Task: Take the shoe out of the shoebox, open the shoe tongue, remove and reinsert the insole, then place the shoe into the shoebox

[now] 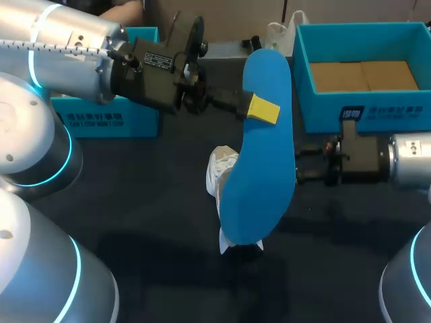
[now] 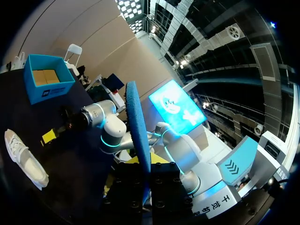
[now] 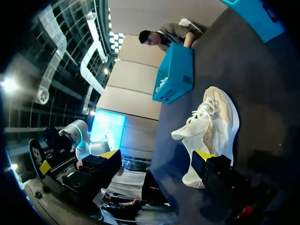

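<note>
Holding the blue insole (image 1: 261, 168) up over the middle of the table (image 1: 135, 208), the left gripper (image 1: 259, 108) comes in from the far left with its fingers clamped on the insole's far end. One yellow fingertip (image 1: 263, 109) presses flat on the blue face and the other is hidden behind it. In the left wrist view the insole (image 2: 137, 126) stands edge-on, rising straight out from between that gripper's fingers.

The white sneaker (image 1: 222, 173) lies on the dark table under the insole, mostly hidden from above, with only its left side and near end peeking out. The right wrist view shows the sneaker (image 3: 211, 124) whole, with its laces and tongue towards the left. It rests on the cloth below and ahead of the right gripper (image 3: 157, 157), whose yellow-tipped fingers stand wide apart and grip nothing. Both fingertips are up in the air, well clear of the sneaker's near end.

From above, the right gripper (image 1: 302, 166) reaches in from the right, held higher than the sneaker, its tips partly behind the insole's right edge.

The turquoise shoebox (image 1: 303, 74) sits open at the far right, with cardboard inside and well apart from the sneaker. A second blue box (image 1: 101, 120) stands at the far left
</note>
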Robot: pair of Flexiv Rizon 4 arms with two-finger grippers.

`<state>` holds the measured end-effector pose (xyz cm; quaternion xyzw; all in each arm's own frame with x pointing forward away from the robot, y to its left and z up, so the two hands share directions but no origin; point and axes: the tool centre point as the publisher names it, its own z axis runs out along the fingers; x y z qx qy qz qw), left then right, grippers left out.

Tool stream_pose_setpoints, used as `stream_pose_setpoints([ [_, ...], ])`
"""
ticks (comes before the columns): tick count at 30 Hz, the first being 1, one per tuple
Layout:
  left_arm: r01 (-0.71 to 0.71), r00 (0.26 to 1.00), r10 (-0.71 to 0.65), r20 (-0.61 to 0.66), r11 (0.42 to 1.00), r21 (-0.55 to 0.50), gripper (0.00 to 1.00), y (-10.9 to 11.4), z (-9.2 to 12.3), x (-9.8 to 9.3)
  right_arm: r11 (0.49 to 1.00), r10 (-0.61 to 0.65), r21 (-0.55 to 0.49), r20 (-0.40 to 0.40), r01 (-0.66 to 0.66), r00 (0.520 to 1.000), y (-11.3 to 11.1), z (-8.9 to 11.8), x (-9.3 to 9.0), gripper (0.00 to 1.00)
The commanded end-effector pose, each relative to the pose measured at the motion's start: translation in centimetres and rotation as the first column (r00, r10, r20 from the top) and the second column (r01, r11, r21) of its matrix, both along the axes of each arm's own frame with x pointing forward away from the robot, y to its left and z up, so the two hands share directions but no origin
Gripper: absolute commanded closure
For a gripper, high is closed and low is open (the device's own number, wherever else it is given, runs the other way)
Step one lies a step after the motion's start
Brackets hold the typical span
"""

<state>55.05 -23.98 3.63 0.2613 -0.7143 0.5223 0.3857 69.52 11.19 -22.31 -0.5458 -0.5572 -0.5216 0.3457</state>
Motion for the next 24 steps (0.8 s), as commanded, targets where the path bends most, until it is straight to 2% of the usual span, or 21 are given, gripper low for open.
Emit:
stream_pose_setpoints([
  [1,0.003,1.0,-0.003,0.0,1.0,0.003,1.0,-0.3,0.1,0.2,1.0,0.005,-0.022,-0.001,-0.005,1.0,-0.1,1.3,0.2,0.0],
  [6,0.003,1.0,-0.003,0.0,1.0,0.003,1.0,-0.3,0.1,0.2,0.999,0.005,-0.042,0.033,-0.004,0.999,0.0,2.0,0.3,0.0],
  [11,0.001,1.0,-0.001,0.016,1.0,0.0,1.0,-0.4,-0.2,0.2,0.999,0.005,-0.042,0.033,-0.004,0.999,0.0,2.0,0.3,0.0],
  [18,-0.061,0.975,0.08,0.209,0.994,-0.094,1.0,-0.7,-2.2,0.8,0.999,0.005,-0.042,0.033,-0.004,0.999,0.0,2.0,0.3,0.0],
  [20,-0.055,0.953,0.096,0.289,0.988,-0.147,1.0,-0.6,-2.5,1.1,0.999,0.005,-0.042,0.033,-0.004,0.999,0.0,2.0,0.3,0.0],
  [24,-0.045,0.891,0.121,0.438,0.982,-0.181,1.0,0.0,-3.8,1.8,0.999,0.005,-0.042,0.033,-0.004,0.999,0.0,2.0,0.3,0.0],
])
